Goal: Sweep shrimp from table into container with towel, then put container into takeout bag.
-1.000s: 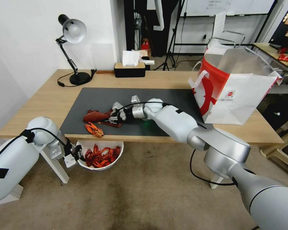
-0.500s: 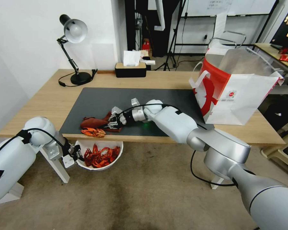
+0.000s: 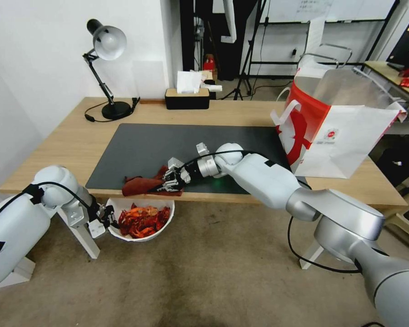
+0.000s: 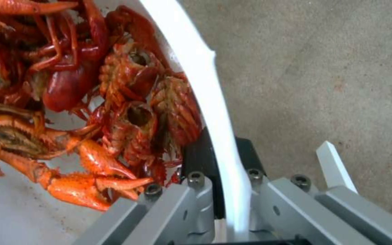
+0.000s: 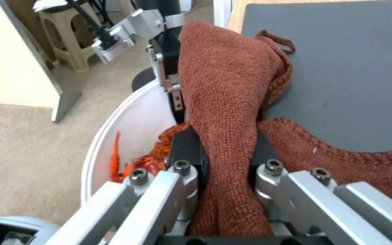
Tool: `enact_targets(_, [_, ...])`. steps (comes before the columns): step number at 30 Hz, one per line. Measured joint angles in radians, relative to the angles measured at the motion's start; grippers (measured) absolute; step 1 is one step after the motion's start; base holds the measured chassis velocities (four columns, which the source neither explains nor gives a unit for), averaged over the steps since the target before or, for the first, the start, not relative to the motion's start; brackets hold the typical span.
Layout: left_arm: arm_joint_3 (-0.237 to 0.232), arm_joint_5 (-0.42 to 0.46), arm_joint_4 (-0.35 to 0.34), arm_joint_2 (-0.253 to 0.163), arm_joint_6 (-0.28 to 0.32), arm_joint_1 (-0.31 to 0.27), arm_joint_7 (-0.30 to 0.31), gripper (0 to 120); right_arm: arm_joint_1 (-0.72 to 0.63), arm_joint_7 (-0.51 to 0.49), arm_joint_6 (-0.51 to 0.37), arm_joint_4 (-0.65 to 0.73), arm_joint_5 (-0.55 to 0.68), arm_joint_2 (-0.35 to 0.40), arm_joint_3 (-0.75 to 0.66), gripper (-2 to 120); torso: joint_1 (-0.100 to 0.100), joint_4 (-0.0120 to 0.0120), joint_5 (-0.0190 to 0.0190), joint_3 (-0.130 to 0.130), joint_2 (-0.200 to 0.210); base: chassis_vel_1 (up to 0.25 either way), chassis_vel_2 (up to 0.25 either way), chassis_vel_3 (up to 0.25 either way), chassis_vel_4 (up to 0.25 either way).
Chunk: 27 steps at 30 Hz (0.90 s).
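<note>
the last shrimp (image 3: 143, 220) has dropped into your container (image 3: 168, 225); right gripper (image 3: 169, 180) pinching towel (image 3: 141, 185) at the near edge, left gripper (image 3: 105, 216) clamping the rim. sweeping looks done.

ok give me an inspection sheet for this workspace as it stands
Surface: table with dark mat; no shrimp seen left on it.
Job's things: shrimp lie in the container, held below the table's front edge; towel at the mat's front edge; takeout bag upright at the table's right end.
Clutter: desk lamp, tissue box at the back.
Grippers: left gripper clamped on the container rim; right gripper clamped on the towel.
Cables: lamp cord on the table; black cable hanging from the right arm.
Surroundings: tripods behind.
</note>
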State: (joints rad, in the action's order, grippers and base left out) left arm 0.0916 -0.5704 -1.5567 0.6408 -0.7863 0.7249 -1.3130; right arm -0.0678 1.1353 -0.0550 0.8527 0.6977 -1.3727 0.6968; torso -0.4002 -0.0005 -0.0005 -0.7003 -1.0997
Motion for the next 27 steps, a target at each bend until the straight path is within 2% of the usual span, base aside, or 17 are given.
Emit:
enact_targets(7, [0.0,0.002,-0.003,-0.003,0.002,0.0,0.0,0,-0.003,-0.006,-0.025,0.027,0.043,0.002,0.041,9,0.0,-0.0007,0.0006,0.0,0.0,0.0,0.0,0.0,0.0])
enact_targets(9, [0.0,0.004,-0.003,-0.006,0.002,0.0,0.001,0,-0.009,-0.007,-0.053,0.05,0.072,0.001,0.061,9,0.0,0.0001,0.0005,0.0,0.0,0.0,0.0,0.0,0.0])
enact_targets(16, [0.001,0.005,0.001,-0.006,0.002,0.005,0.002,0,-0.015,-0.015,-0.074,0.073,0.109,-0.002,0.082,9,0.0,0.0004,0.0005,0.0,0.0,0.0,0.0,0.0,0.0])
enact_targets(21, [0.0,0.005,0.005,0.0,0.002,0.001,0.003,0,-0.007,-0.015,-0.094,0.128,0.164,0.027,0.141,9,0.0,0.0011,0.0009,0.0,0.0,0.0,0.0,0.0,0.0])
enact_targets(27, [-0.002,0.004,0.013,0.003,0.001,0.0,0.003,0,0.002,-0.037,-0.117,0.174,0.214,0.058,0.121,9,0.0,0.0013,-0.0006,-0.001,0.0,0.0,0.0,0.0,0.0])
